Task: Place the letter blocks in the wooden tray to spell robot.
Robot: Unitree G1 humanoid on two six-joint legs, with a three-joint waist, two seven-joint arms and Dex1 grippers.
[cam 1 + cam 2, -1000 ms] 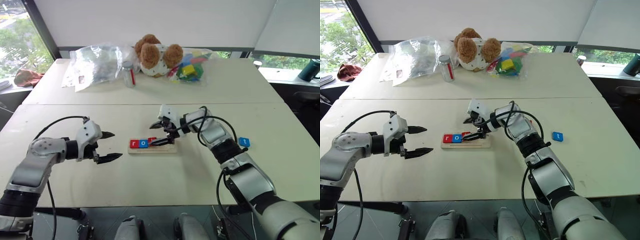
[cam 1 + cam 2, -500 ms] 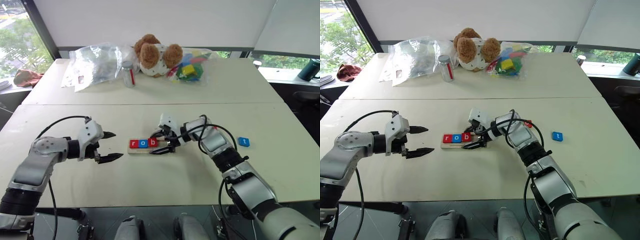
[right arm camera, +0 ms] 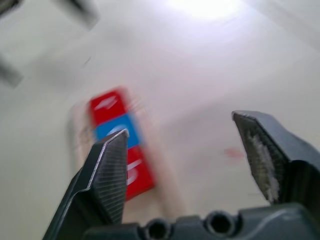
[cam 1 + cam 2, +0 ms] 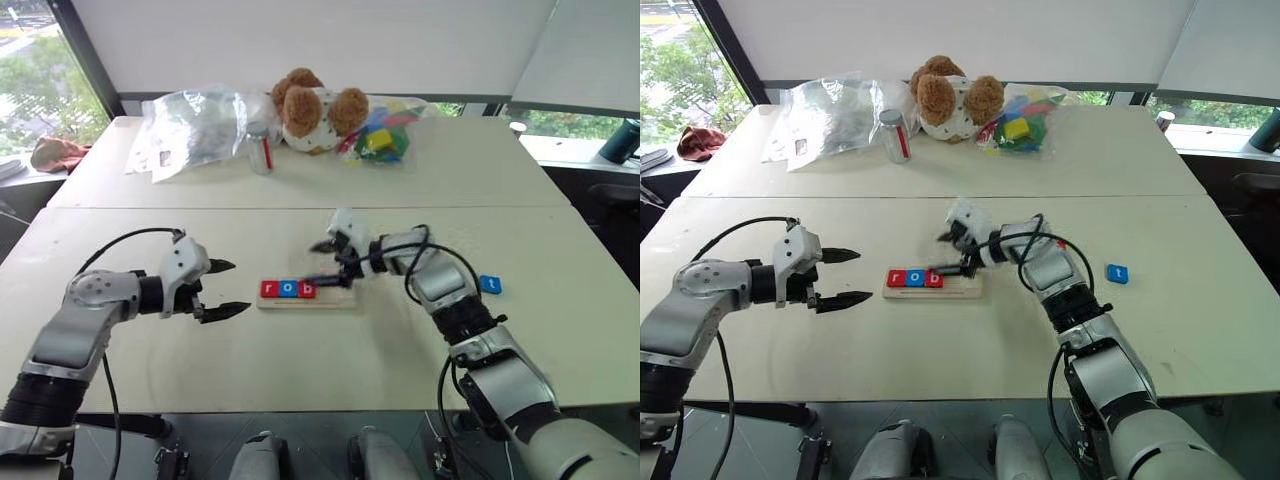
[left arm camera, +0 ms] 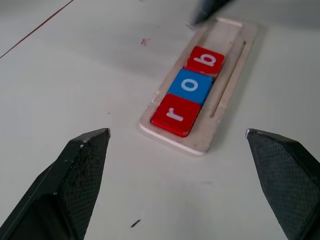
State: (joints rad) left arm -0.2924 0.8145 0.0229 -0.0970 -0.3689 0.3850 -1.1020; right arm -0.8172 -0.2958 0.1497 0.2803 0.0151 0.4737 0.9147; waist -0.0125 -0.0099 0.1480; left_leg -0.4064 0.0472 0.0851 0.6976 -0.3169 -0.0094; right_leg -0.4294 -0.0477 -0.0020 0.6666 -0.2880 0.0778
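The wooden tray (image 4: 308, 294) lies on the tabletop (image 4: 300, 350) between both arms. Three letter blocks sit touching in its left part: red "r" (image 5: 176, 114), blue "o" (image 5: 191, 86), red "b" (image 5: 206, 60). A blue "t" block (image 4: 489, 284) lies well apart to the right. The left end effector (image 4: 220, 289) hangs wide and empty beside the tray. The right end effector (image 4: 324, 263) hovers above the tray's right part, fingers apart, holding nothing

Pale wooden tray (image 5: 226, 85) – tiles red r (image 5: 175, 114), blue o (image 5: 190, 86), red b (image 5: 205, 60); loose blue t tile (image 4: 489, 284); cream tabletop (image 4: 300, 350).
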